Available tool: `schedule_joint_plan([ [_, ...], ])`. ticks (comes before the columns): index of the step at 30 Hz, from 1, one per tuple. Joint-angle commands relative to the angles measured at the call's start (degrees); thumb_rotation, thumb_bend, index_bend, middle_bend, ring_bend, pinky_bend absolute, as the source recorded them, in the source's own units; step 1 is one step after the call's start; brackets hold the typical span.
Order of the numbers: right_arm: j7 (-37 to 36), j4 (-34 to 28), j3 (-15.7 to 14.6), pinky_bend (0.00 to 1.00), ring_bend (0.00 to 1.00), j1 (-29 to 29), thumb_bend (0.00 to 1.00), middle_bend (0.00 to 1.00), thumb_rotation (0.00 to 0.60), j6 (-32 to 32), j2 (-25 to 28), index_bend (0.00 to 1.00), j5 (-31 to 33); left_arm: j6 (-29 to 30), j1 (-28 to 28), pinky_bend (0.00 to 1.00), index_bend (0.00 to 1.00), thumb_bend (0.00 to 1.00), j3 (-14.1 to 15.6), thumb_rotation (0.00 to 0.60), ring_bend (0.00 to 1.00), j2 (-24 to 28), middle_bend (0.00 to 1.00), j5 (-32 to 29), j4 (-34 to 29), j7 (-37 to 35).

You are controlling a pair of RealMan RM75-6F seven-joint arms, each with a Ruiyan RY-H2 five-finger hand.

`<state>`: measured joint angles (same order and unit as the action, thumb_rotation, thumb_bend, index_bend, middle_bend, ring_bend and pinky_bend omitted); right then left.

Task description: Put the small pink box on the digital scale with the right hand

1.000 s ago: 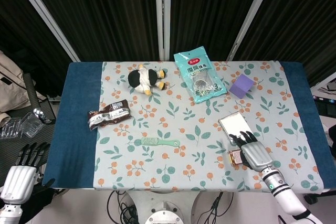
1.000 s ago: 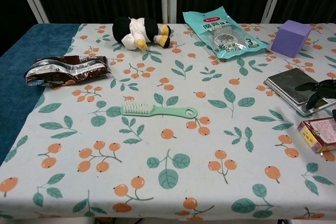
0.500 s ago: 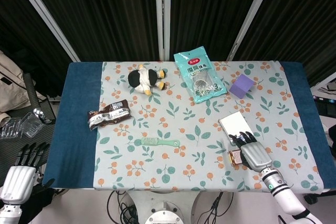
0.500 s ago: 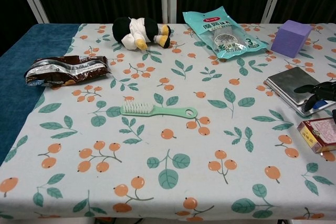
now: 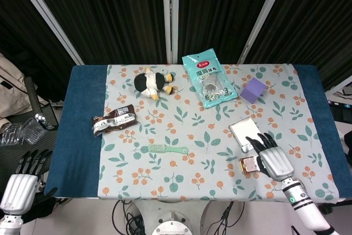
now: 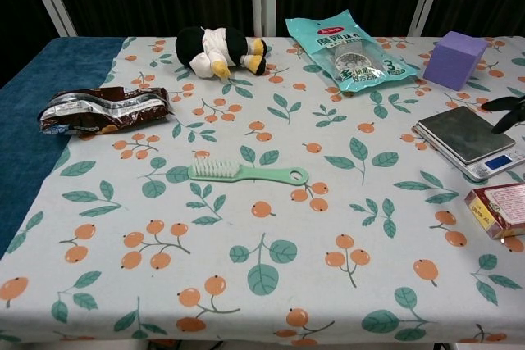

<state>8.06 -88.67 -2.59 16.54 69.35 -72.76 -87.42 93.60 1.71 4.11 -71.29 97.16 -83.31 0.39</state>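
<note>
At table's 4 o'clock: right hand [image 5: 273, 159] fingers spread, empty, beside small pink box [image 5: 249, 164], below digital scale [image 6: 467, 137].

Tablecloth [image 5: 181, 130] white, orange-berry green-leaf print; cube [image 5: 253, 89] purple; brush [image 5: 168, 149] mint green.

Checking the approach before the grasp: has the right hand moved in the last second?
Yes. The right hand has lifted and shifted slightly rightward, a fingertip still over the digital scale's edge.
</note>
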Motion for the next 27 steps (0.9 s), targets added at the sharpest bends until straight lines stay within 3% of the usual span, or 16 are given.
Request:
schedule_joint_plan([
  [1, 2.5, 0.6, -1.2, 0.0, 0.0, -2.3, 0.17, 0.15, 0.6, 2.5, 1.8, 0.0, -1.0, 0.0, -0.1, 0.04, 0.07, 0.11, 0.0, 0.6, 0.0, 0.0, 0.06, 0.1, -0.1, 0.1],
  [4, 3.4, 1.4, -1.7, 0.0, 0.0, -3.4, 0.04, 0.12, 0.6, 2.7, 2.1, 0.0, -0.2, -0.2, -0.2, 0.04, 0.07, 0.11, 0.1, 0.6, 0.0, -0.1, 0.06, 0.4, -0.2, 0.4],
  [16, 6.0, 4.3, -2.1, 0.0, 0.0, -3.4, 0.02, 0.1, 0.6, -0.9, 0.2, 0.0, 1.5, -0.1, -0.2, 0.04, 0.07, 0.11, 0.1, 0.6, 0.0, 0.3, 0.06, 0.6, -1.3, 1.7],
  [27, 7.3, 4.8, -1.5, 0.0, 0.0, -1.9, 0.27, 0.18, 0.6, -3.7, -2.4, 0.0, 2.0, -0.2, 0.0, 0.04, 0.07, 0.11, 0.2, 0.6, 0.0, 0.0, 0.06, 0.1, -0.4, 0.8],
])
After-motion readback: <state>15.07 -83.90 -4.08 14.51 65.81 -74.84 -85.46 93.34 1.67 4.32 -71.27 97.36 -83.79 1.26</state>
